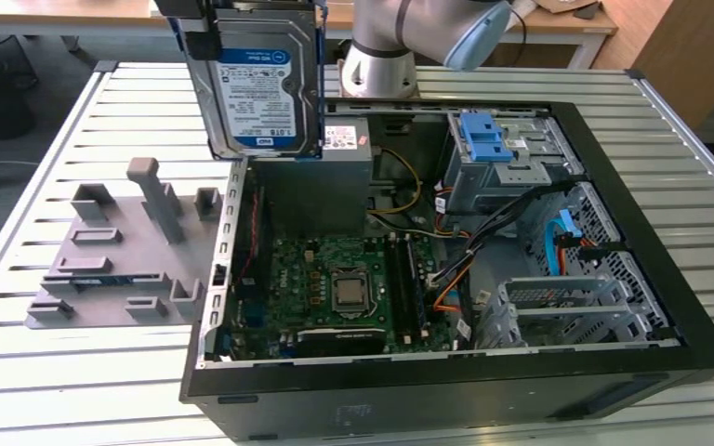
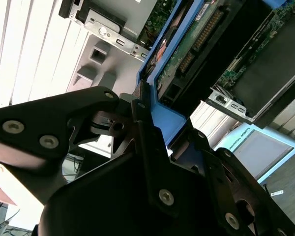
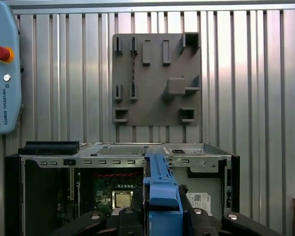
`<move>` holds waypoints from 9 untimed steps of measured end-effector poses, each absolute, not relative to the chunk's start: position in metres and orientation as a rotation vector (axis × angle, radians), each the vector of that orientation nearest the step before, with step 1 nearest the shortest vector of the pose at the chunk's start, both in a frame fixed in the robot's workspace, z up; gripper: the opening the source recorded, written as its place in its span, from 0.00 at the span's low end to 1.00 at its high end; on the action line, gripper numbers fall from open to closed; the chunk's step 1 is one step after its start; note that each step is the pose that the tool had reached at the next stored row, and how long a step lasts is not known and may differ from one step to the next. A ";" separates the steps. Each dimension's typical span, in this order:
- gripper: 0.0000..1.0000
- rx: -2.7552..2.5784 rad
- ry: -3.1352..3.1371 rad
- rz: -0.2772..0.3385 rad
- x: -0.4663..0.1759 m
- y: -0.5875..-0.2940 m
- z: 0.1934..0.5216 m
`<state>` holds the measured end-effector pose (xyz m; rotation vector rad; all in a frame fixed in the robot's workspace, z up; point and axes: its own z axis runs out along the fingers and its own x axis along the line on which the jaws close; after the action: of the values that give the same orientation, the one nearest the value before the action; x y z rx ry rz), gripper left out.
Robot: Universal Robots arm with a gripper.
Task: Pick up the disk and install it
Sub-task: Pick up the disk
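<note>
The pick-up is looking done: the fingers (image 2: 83, 110) are pinching the disk (image 1: 261, 88) by its smooth blue plastic bracket (image 3: 161, 189), and it is hanging upright above a rear corner of the open computer case (image 1: 456, 413), clear of it. Installing is remaining to be done, as I judge. The disk's flat silver face is carrying a white-and-blue label, and the ribbed metal worktop (image 1: 34, 400) is lying beneath
</note>
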<state>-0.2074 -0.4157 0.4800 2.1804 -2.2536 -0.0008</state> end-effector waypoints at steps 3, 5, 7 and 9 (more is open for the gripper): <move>0.36 2.180 -2.254 -0.001 -0.207 -0.416 0.480; 0.36 2.181 -2.254 -0.001 -0.207 -0.416 0.480; 0.36 2.180 -2.254 -0.001 -0.205 -0.417 0.480; 0.36 2.180 -2.254 -0.001 -0.195 -0.423 0.480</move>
<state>-0.1947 -0.4232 0.4799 2.1804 -2.2537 -0.0008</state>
